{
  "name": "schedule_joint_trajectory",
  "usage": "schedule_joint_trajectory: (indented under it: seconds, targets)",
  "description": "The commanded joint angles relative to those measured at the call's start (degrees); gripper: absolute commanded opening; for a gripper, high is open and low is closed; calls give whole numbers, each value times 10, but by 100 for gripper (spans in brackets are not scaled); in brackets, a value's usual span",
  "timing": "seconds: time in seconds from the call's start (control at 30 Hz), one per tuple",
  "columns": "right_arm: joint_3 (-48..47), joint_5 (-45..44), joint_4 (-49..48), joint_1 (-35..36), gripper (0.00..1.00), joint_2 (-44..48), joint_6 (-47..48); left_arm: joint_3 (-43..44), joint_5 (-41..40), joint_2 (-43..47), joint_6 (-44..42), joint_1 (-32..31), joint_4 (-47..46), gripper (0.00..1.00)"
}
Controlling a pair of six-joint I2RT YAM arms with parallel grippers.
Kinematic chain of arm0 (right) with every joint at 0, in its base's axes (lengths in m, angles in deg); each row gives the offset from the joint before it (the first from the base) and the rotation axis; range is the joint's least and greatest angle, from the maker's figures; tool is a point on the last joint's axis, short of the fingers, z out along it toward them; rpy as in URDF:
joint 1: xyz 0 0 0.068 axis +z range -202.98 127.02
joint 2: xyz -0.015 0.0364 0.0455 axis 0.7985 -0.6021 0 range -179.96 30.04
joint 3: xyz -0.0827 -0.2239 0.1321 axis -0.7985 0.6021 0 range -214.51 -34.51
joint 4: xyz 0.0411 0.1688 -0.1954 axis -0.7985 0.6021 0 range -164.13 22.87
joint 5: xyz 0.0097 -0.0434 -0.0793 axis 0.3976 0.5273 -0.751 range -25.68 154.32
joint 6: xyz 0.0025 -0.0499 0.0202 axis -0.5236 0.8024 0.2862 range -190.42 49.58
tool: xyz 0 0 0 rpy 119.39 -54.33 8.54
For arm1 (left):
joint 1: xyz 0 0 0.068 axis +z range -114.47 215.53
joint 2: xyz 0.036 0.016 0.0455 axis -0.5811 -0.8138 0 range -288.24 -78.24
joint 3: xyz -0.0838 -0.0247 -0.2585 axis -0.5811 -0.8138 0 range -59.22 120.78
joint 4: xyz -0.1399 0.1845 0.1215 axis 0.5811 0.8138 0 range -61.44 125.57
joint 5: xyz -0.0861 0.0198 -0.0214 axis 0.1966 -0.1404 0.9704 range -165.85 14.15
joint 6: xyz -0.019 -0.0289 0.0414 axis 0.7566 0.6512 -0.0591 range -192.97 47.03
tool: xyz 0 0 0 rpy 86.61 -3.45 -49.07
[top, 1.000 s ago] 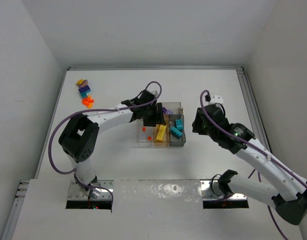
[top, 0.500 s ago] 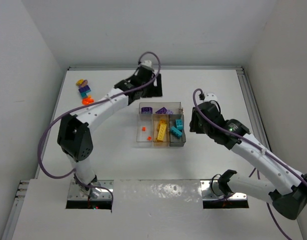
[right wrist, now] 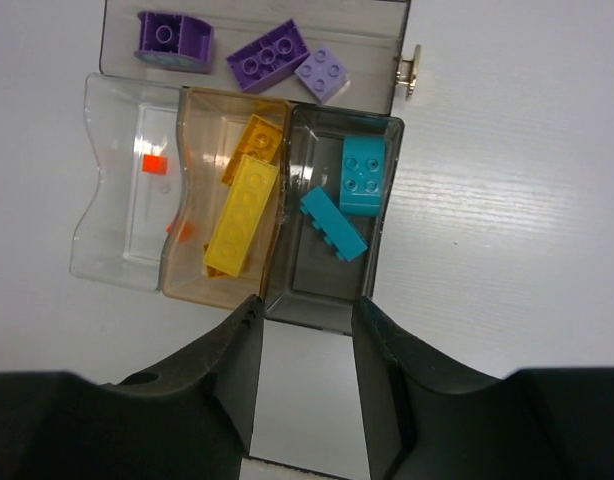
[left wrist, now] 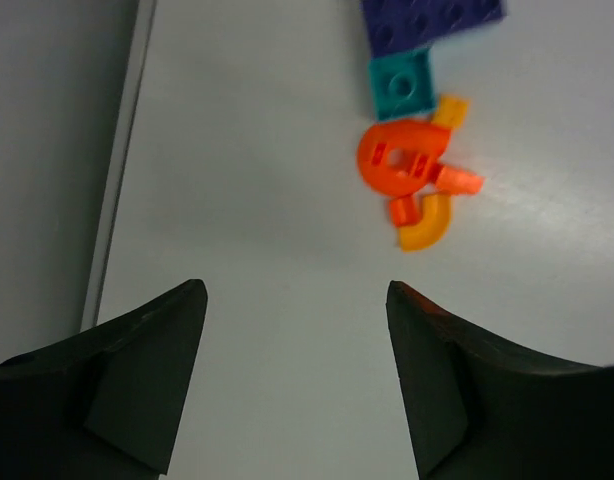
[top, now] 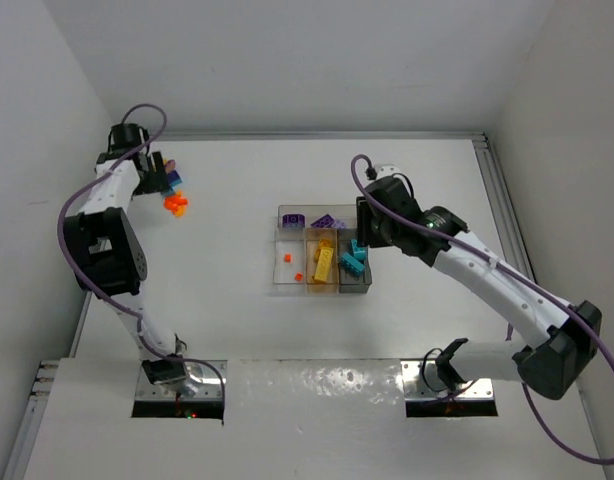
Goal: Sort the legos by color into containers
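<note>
Below loose legos (left wrist: 405, 165) at upper right, left gripper (left wrist: 297, 300) wide, empty; right gripper (right wrist: 305, 322) narrowly parted, empty, above containers (right wrist: 115, 272).

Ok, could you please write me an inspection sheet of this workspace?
Surface: white table.
Job's things: clear plastic tray holds purple bricks in the long bin, yellow bricks in the middle bin, teal bricks in the right one, tiny orange pieces in the left; unsorted mixed-colour bricks lie far left.
Clutter: nothing seen.
Grippers: left gripper open, over bare table near the loose bricks; right gripper slightly open, empty, above the tray's near edge.
Cables: purple cable loops on each arm.
Surroundings: plain white walls.
</note>
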Motion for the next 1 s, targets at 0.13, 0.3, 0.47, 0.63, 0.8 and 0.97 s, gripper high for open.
schedule_joint_trajectory:
  seconds: [0.13, 0.3, 0.47, 0.63, 0.8, 0.97]
  targets:
    - [-54, 42, -3, 3, 40, -47, 2, -61, 128, 17, -140, 41, -40, 66]
    - [-6, 34, -28, 3, 40, -7, -3, -56, 118, -12, -208, 59, -73, 65]
    - [43, 19, -63, 3, 38, 38, -11, 36, 257, -82, -177, 85, -29, 49]
    - [64, 5, -70, 3, 37, 62, -5, 48, 304, -112, -148, 84, -63, 38]
    - [99, -11, -83, 3, 37, 100, -3, 97, 264, -148, -129, 77, -48, 40]
    - [125, -23, -92, 3, 36, 118, 0, 107, 214, -165, -128, 63, -55, 38]
